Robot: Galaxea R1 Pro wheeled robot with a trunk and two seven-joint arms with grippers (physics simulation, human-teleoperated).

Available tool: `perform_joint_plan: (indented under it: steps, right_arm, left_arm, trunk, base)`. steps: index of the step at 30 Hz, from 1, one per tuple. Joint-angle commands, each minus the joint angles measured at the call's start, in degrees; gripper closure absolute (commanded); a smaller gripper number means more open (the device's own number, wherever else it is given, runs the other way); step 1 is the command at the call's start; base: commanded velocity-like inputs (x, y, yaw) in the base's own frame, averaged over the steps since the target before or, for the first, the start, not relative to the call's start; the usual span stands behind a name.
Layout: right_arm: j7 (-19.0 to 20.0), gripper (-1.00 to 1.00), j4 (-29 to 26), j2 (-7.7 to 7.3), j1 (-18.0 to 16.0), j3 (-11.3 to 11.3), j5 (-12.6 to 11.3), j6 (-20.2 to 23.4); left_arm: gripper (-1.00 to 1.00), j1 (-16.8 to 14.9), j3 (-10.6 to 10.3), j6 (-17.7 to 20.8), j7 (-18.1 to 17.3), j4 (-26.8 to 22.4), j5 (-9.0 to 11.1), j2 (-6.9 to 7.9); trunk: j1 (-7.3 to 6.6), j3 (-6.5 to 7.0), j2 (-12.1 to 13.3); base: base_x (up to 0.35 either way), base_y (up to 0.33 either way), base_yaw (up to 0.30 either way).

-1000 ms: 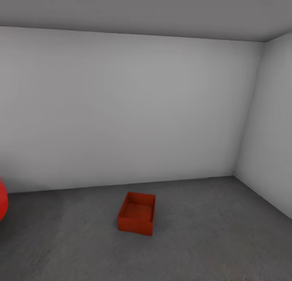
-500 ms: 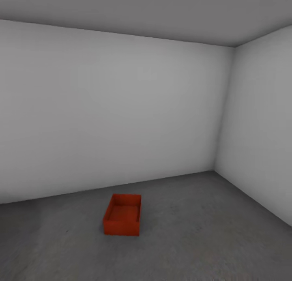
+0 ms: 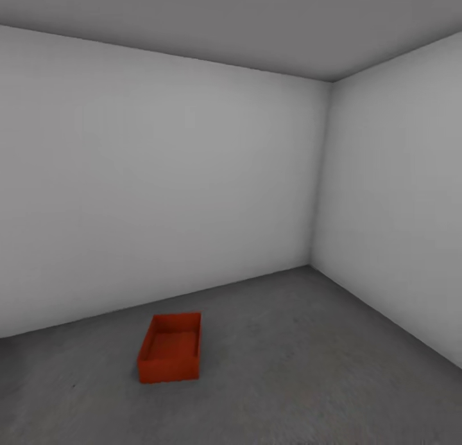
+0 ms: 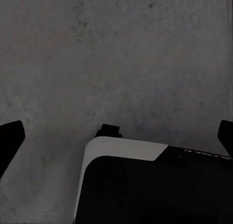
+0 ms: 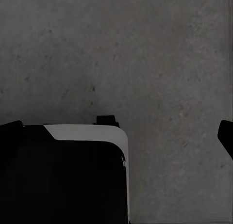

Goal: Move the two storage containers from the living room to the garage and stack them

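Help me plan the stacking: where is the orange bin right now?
In the head view the orange bin sits open side up on the grey concrete floor, left of centre, a little way out from the back wall.

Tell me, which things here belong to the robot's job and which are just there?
Part of the job:
- one storage container, open side up
- the concrete floor it sits on
- left tool and right tool, both open and empty

Just there:
- grey walls
- ceiling

You see one storage container [image 3: 169, 347] | orange-red, open-topped, empty | upright on the floor [image 3: 289, 368] | near garage back wall
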Motion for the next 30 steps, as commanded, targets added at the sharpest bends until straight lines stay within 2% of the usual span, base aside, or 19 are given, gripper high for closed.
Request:
perform_joint_plan:
  steps: [1,30]
  right_arm:
    - [0.0,-1.0,0.2,-0.08,-0.1,0.5,-0.6,-0.3]
    - [0.0,-1.0,0.2,-0.19,-0.1,0.6,-0.6,-0.3]
  left_arm:
    - [-1.0,0.0,-0.5,-0.2,0.2,0.0,0.5,0.02]
    - [-1.0,0.0,-0.5,-0.2,0.2,0.0,0.5,0.02]
  trunk:
    - [0.01,-0.06,-0.1]
    - [0.01,0.95,-0.1]
  base:
    - [0.0,0.0,-0.278]
    - [0.0,0.0,-0.277]
